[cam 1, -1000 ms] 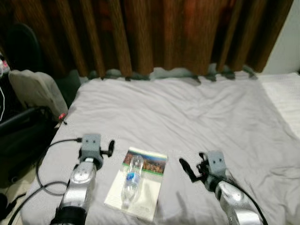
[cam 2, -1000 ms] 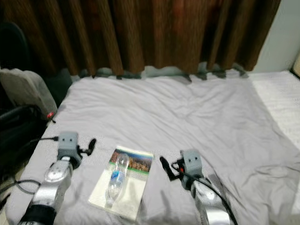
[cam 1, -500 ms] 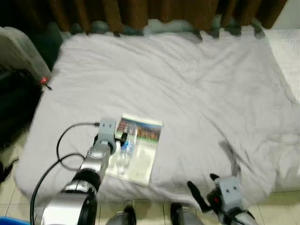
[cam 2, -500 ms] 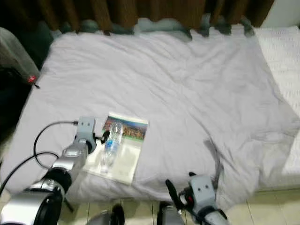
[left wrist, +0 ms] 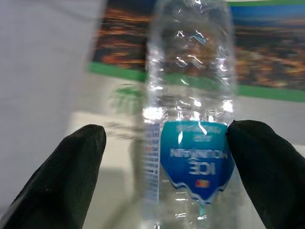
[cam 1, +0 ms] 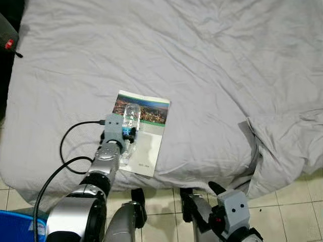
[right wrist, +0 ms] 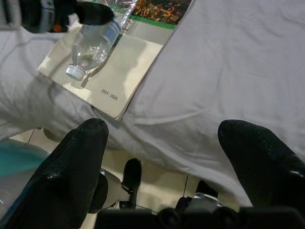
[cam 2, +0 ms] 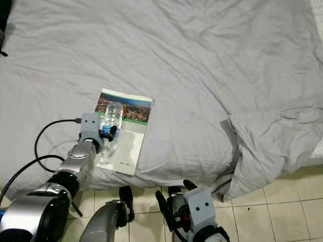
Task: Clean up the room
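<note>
A clear plastic water bottle [cam 1: 130,126] with a blue label [left wrist: 196,155] lies on a booklet [cam 1: 148,147] with a city photo cover, near the front edge of the bed [cam 1: 202,60]. My left gripper [cam 1: 127,136] is open and straddles the bottle's middle, with one black finger [left wrist: 71,176] on each side. One finger sits close against the label, the other stands a little apart. My right gripper [right wrist: 164,129] is open with nothing between its fingers, in front of the bed edge above the floor.
A rumpled fold of grey sheet [cam 1: 285,146] hangs off the bed's front right corner. Beige floor tiles [cam 1: 287,212] run along the bed front, with my feet [cam 1: 136,201] against it. A black cable [cam 1: 68,151] loops beside my left arm. A blue object [cam 1: 15,227] is at lower left.
The camera has tilted down toward the bed's front edge. My left gripper has reached forward to straddle the bottle. My right arm has drawn back from over the bed to in front of its edge.
</note>
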`<state>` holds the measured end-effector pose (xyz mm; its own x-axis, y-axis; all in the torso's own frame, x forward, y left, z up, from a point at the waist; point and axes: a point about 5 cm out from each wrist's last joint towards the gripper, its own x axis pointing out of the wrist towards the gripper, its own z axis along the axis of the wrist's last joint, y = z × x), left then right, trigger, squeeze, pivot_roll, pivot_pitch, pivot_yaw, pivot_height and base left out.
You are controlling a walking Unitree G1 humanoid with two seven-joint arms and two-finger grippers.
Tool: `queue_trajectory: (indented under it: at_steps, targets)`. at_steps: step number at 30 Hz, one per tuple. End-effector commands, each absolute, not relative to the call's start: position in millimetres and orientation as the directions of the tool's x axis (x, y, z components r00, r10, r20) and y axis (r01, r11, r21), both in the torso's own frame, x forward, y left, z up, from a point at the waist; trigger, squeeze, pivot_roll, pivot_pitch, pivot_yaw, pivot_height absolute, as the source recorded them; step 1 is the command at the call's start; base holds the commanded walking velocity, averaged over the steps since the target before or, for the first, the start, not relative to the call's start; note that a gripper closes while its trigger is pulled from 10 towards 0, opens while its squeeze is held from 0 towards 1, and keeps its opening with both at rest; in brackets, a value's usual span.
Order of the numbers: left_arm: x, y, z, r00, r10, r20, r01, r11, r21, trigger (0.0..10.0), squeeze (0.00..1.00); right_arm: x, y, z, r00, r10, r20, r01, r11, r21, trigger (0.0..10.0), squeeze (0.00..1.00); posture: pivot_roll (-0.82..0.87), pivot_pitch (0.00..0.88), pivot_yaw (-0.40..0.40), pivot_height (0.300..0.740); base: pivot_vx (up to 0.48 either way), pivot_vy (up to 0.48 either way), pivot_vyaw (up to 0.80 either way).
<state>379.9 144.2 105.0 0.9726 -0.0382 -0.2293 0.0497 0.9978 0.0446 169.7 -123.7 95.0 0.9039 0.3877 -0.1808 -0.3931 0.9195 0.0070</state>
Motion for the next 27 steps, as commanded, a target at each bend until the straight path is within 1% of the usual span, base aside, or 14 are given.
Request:
queue_trajectory:
  at_steps: [1, 4, 7, 10, 11, 18, 20, 21, 22, 23, 24, 25, 26, 27]
  targets:
    - [363, 147, 73, 0.935, -0.030, -0.354, 0.027, 1.000, -0.012, 10.0, 0.00, 156, -122, 87, 0.891, 0.384, -0.243, -0.385, 0.922, 0.042, 10.0, 0.00, -0.35, 0.708, 0.034, 0.740, 0.000, 0.000, 0.00]
    - [361, 140, 69, 0.930, -0.066, -0.362, 0.041, 0.996, -0.077, 10.0, 0.00, 151, -122, 86, 0.888, 0.382, -0.256, -0.384, 0.922, 0.042, 10.0, 0.00, -0.36, 0.707, 0.031, 0.740, 0.000, 0.000, 0.00]
    - [360, 135, 67, 0.923, -0.082, -0.375, 0.065, 0.996, -0.057, 10.0, 0.00, 149, -123, 86, 0.887, 0.376, -0.268, -0.379, 0.924, 0.042, 10.0, 0.00, -0.36, 0.705, 0.029, 0.740, 0.000, 0.000, 0.00]
    - [356, 141, 60, 0.908, -0.043, -0.416, 0.046, 0.999, -0.003, 10.0, 0.00, 147, -123, 85, 0.884, 0.372, -0.283, -0.375, 0.926, 0.044, 10.0, 0.00, -0.36, 0.707, 0.035, 0.740, 0.000, 0.000, 0.00]
    - [353, 147, 56, 0.902, -0.017, -0.432, 0.028, 0.999, 0.017, 0.0, 0.00, 146, -122, 84, 0.883, 0.371, -0.287, -0.375, 0.926, 0.044, 10.0, 0.00, -0.36, 0.706, 0.036, 0.740, 0.000, 0.000, 0.00]
    - [356, 156, 62, 0.917, -0.009, -0.398, 0.015, 1.000, 0.014, 0.0, 0.00, 148, -123, 80, 0.883, 0.364, -0.297, -0.365, 0.929, 0.057, 10.0, 0.00, -0.34, 0.674, 0.054, 0.740, 0.000, 0.000, 0.00]
    - [358, 158, 65, 0.928, -0.012, -0.372, 0.022, 1.000, 0.021, 0.0, 0.00, 152, -126, 74, 0.885, 0.350, -0.306, -0.346, 0.936, 0.069, 10.0, 0.00, -0.32, 0.638, 0.061, 0.740, 0.000, 0.000, 0.00]
    - [359, 162, 68, 0.940, -0.020, -0.340, 0.026, 1.000, 0.015, 0.0, 0.00, 155, -130, 73, 0.892, 0.330, -0.309, -0.317, 0.944, 0.091, 10.0, 0.00, -0.30, 0.599, 0.070, 0.740, 0.000, 0.000, 0.00]
    - [358, 165, 70, 0.950, -0.029, -0.312, 0.037, 0.999, 0.020, 0.0, 0.00, 160, -134, 68, 0.895, 0.314, -0.317, -0.291, 0.949, 0.117, 10.0, 0.00, -0.27, 0.537, 0.082, 0.740, 0.000, 0.000, 0.00]
    - [357, 167, 70, 0.954, -0.036, -0.298, 0.045, 0.999, 0.024, 0.0, 0.00, 164, -137, 62, 0.896, 0.304, -0.325, -0.274, 0.952, 0.135, 10.0, 0.00, -0.26, 0.520, 0.086, 0.740, 0.000, 0.000, 0.00]
    - [356, 173, 71, 0.963, -0.039, -0.268, 0.050, 0.998, 0.034, 0.0, 0.00, 170, -140, 58, 0.896, 0.298, -0.328, -0.265, 0.954, 0.142, 10.0, 0.00, -0.23, 0.454, 0.094, 0.740, 0.000, 0.000, 0.00]
    - [356, 173, 71, 0.963, -0.039, -0.268, 0.050, 0.998, 0.034, 0.0, 0.00, 170, -140, 58, 0.896, 0.298, -0.328, -0.265, 0.954, 0.142, 10.0, 0.00, -0.23, 0.454, 0.094, 0.740, 0.000, 0.000, 0.00]
    - [354, 178, 71, 0.970, -0.037, -0.242, 0.049, 0.998, 0.042, 0.0, 0.00, 178, -143, 53, 0.897, 0.296, -0.329, -0.262, 0.954, 0.144, 10.0, 0.00, -0.19, 0.397, 0.105, 0.740, 0.000, 0.000, 0.00]
    - [352, 186, 75, 0.980, -0.028, -0.198, 0.040, 0.998, 0.055, 0.0, 0.00, 182, -145, 55, 0.901, 0.293, -0.319, -0.258, 0.955, 0.149, 10.0, 0.00, -0.19, 0.397, 0.105, 0.740, 0.000, 0.000, 0.00]
